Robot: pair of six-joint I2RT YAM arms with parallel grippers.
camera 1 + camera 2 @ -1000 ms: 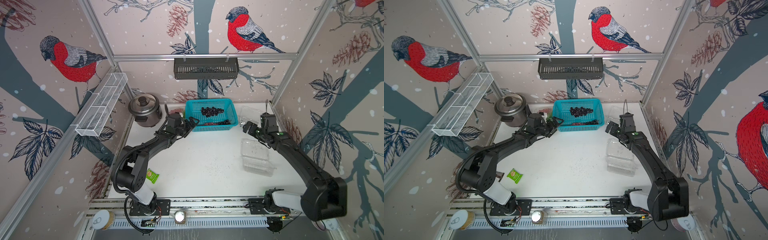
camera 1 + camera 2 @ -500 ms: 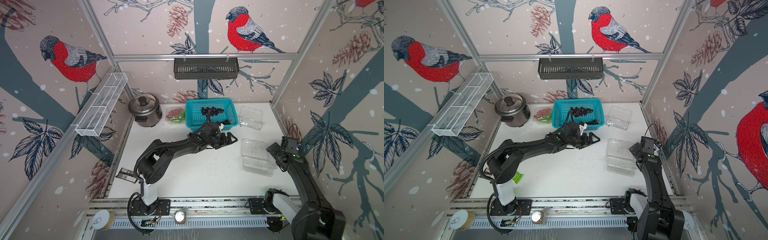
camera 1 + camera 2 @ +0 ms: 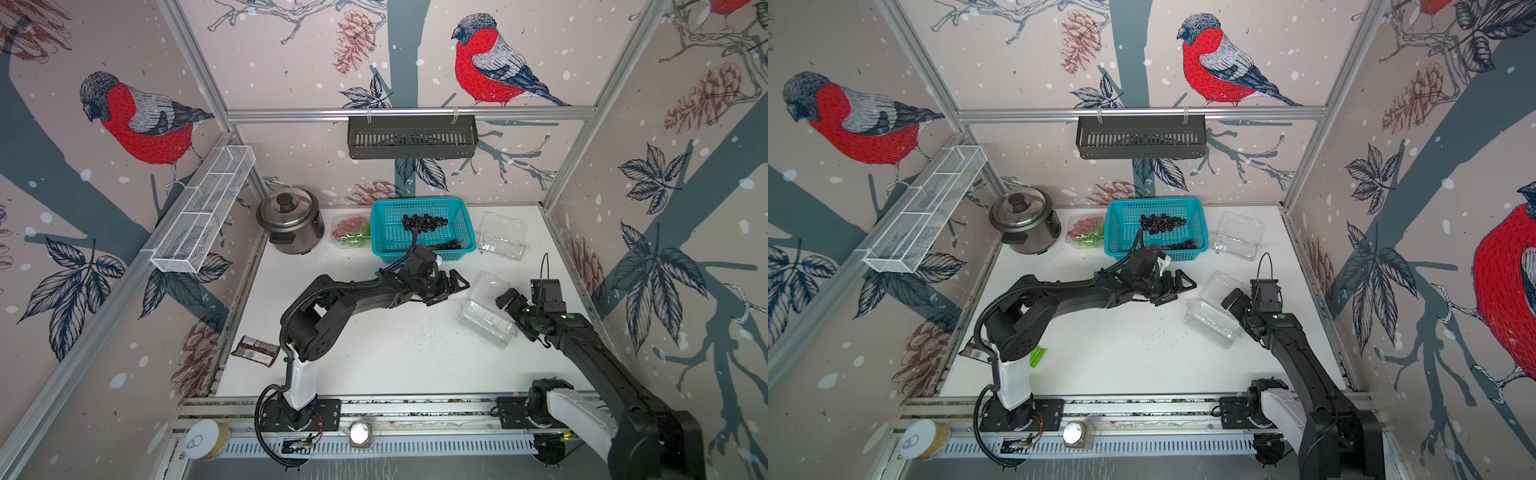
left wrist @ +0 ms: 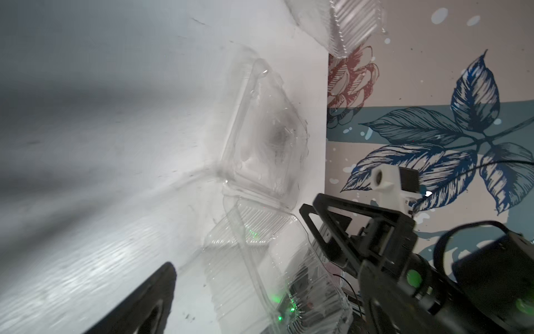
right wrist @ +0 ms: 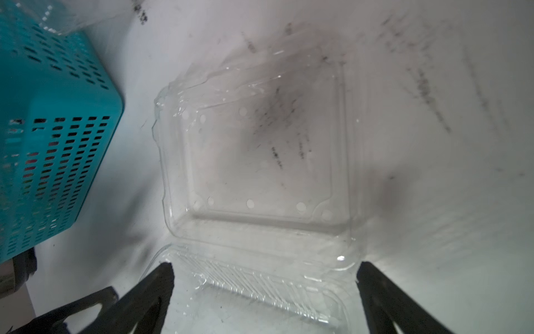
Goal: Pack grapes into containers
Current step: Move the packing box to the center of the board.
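Observation:
A teal basket at the back holds dark grapes. Left of it a shut clear container holds red and green grapes. An empty container lies to the basket's right. A third container lies open and empty at mid-right. My left gripper is open just left of it. My right gripper is open, its fingers either side of the container's near half.
A steel rice cooker stands at the back left. A white wire shelf hangs on the left wall and a black rack on the back rail. A dark packet lies at the table's left edge.
My left arm swung from the back left by the cooker to the table's middle. My right arm drew back from beside the basket, then came up to the open container.

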